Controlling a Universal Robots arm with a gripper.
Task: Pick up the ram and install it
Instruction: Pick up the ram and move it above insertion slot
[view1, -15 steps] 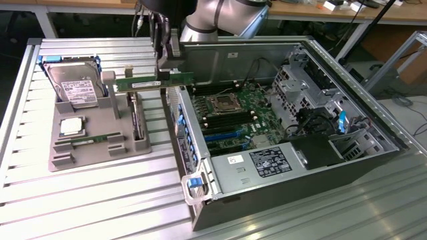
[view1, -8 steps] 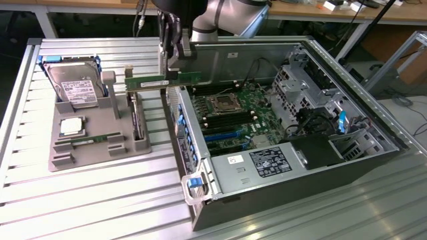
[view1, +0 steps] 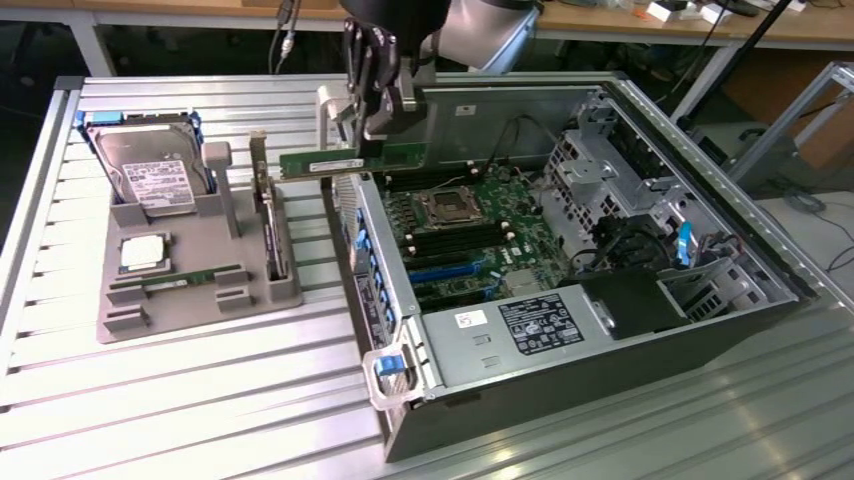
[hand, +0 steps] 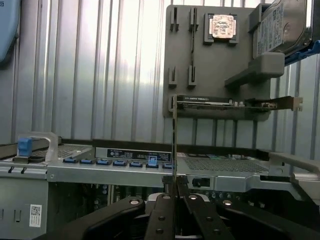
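1. arm (view1: 467, 25): cut off by the exterior view's upper edge.
2. ram (view1: 350, 160): the gripper (view1: 379, 138) covers part of its top edge; toward the wrist camera it stands edge-on, so we cannot see either face.
3. hard drive (view1: 150, 170): label print too small for us to read; the wrist view crops it at 2 edges.
4. case sticker (view1: 538, 325): we find the text illegible.
5. blue-grey shape (hand: 9, 30): cropped at the frame's corner; we cannot identify it.

At the exterior view's left, a grey plastic tray (view1: 200, 310) holds a silver hard drive (view1: 150, 172) and square processor chip (view1: 143, 252).
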